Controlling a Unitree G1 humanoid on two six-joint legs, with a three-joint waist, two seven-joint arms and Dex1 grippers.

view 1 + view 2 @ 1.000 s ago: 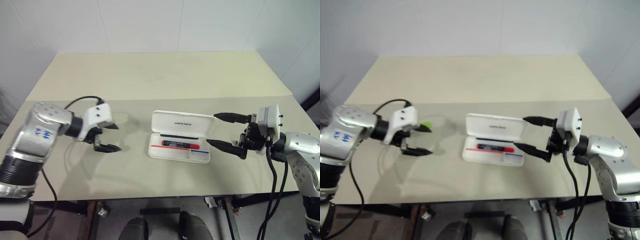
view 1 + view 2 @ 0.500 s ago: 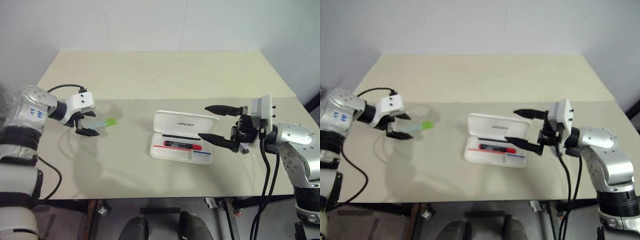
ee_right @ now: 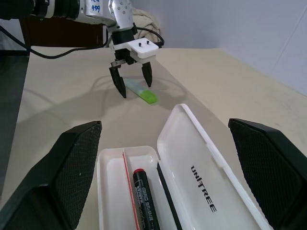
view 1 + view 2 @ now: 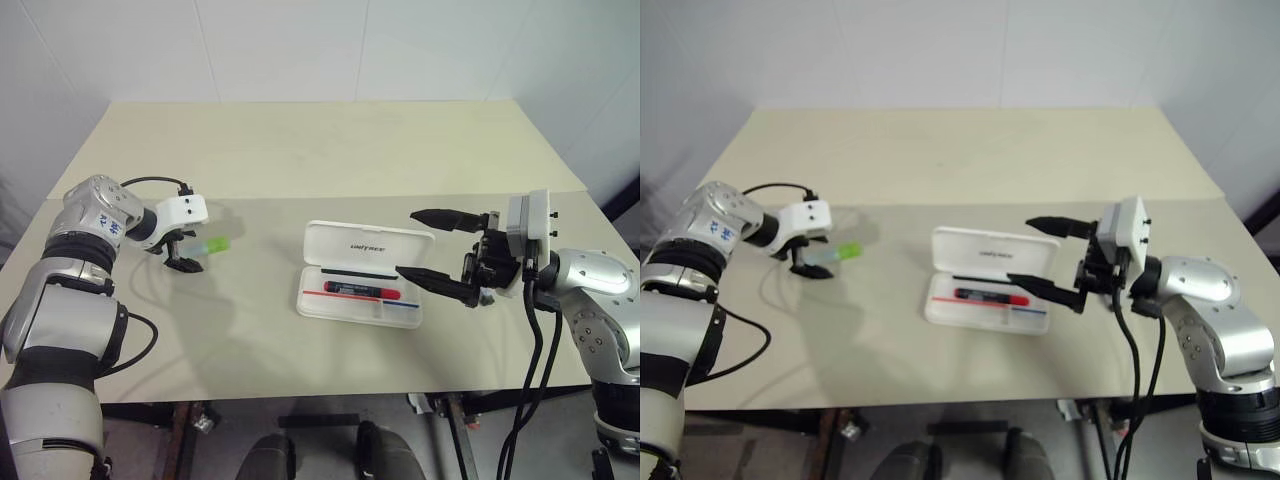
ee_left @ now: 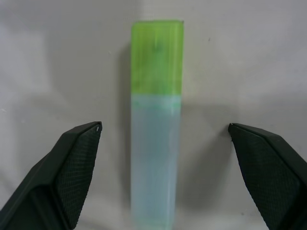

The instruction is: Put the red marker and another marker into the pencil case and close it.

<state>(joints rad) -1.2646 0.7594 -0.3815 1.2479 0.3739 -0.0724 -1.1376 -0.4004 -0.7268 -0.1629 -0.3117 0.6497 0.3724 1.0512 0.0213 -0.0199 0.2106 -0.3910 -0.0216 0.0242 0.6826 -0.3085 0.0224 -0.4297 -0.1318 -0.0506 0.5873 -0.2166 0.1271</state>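
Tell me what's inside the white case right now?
The open case holds the red marker, lying in its tray beside a red and blue stripe. The green marker lies out on the table, between the open left gripper's fingers.

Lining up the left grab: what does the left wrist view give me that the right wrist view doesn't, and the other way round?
Left wrist view: the green marker close up, lying lengthwise midway between the open left gripper fingers, both clear of it. Right wrist view: the open pencil case with the red marker in its tray, framed by the open right gripper. Both: the green marker on the table between the left gripper's fingers.
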